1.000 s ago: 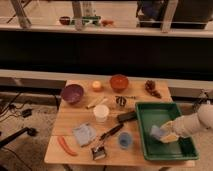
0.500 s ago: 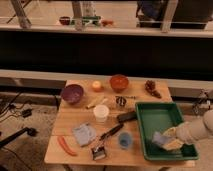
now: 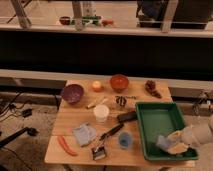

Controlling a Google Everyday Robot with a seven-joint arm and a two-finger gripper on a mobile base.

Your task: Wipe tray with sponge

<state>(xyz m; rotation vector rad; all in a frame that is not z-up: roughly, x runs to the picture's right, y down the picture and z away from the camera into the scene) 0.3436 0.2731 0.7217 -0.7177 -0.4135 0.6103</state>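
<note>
Light wooden table (image 3: 70,117) in mid-room, seen from above and in front. Floor (image 3: 25,150) grey and dull, with dark cables (image 3: 15,107) trailing across it at left. Behind the table runs a pale horizontal ledge (image 3: 45,75), and above it a wide dark panel (image 3: 100,50). Higher still, a long counter edge (image 3: 125,29) with pale upright posts (image 3: 22,14); the ground beyond is more brightly lit. Lighting overall is dim and warm. Gripper (image 3: 172,144) sits low at right, above the table's near right corner.
</note>
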